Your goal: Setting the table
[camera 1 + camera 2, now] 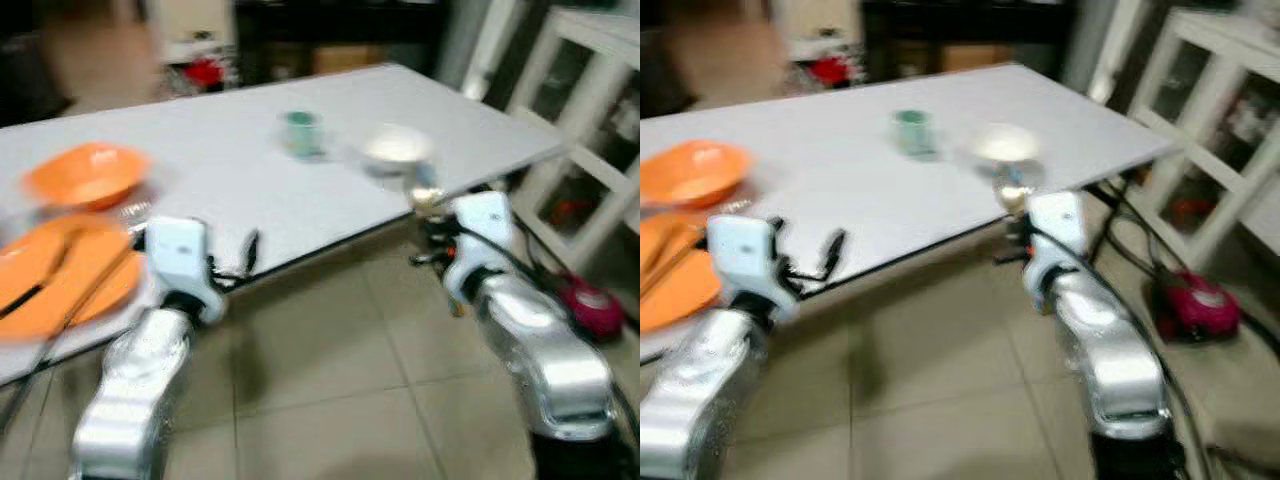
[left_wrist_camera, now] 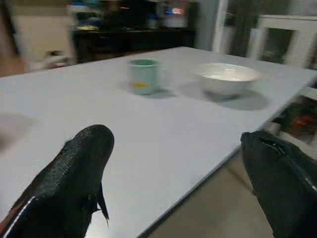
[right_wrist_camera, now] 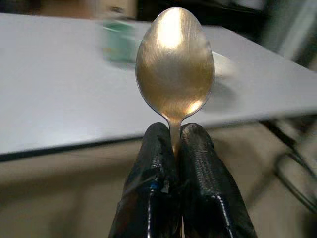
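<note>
Looks about halfway: the white table already has a green cup, white bowl and orange dishes, while the right gripper, pinched on a shiny metal spoon, hovers at the edge, and the left gripper is open and empty.

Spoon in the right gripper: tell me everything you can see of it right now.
The spoon looks like brushed, gold-toned metal, with an oval bowl facing the wrist camera and a thin neck. The right gripper has its jaws shut on the neck, hiding the handle. The bowl sticks out beyond the fingertips, touching nothing else, near the edge of the white table, short of the white bowl.
</note>
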Controlling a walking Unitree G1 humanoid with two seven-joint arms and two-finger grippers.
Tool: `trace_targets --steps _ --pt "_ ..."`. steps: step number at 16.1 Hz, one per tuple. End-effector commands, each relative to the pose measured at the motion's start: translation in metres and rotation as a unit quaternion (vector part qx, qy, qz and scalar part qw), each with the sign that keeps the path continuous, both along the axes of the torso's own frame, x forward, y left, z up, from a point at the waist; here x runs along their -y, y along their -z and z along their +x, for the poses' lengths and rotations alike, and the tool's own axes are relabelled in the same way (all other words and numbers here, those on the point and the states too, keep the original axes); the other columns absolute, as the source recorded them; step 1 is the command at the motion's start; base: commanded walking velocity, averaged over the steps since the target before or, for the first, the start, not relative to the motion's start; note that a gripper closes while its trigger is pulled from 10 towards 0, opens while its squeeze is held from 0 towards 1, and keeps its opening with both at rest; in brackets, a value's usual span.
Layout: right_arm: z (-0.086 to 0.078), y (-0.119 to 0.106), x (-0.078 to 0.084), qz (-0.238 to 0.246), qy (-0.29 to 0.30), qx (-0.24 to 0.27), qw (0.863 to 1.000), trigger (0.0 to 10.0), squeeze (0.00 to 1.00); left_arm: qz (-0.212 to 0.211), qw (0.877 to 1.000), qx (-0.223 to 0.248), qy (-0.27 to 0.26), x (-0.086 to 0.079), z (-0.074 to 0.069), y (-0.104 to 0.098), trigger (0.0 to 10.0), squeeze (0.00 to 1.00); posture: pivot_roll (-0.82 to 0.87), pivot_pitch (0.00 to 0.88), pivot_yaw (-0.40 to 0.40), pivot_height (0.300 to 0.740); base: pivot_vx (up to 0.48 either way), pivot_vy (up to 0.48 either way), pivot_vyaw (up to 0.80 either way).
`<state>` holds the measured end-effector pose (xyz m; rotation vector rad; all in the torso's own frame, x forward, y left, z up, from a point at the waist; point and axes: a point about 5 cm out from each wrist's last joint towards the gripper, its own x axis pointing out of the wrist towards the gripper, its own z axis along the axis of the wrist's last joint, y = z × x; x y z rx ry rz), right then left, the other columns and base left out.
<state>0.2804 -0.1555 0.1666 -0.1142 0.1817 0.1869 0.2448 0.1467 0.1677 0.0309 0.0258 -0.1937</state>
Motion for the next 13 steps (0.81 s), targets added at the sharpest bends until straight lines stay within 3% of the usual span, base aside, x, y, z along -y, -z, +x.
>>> trace_targets --steps 1,13 --pt "0.0003 -0.0051 -0.0033 0.006 -0.005 0.015 1.0 10.0 0.0 0.005 1.0 0.01 -0.02 -0.0089 -0.0012 -0.0028 10.0 0.0 -0.1 0.0 -0.033 0.74 0.382 0.0 0.0" --pt "-0.0013 0.0035 -0.0031 0.004 -0.022 0.001 1.0 10.0 0.0 0.01 1.0 0.008 -0.025 -0.0096 -0.0033 0.0028 10.0 0.0 -0.1 0.0 -0.039 0.74 0.381 0.0 0.0"
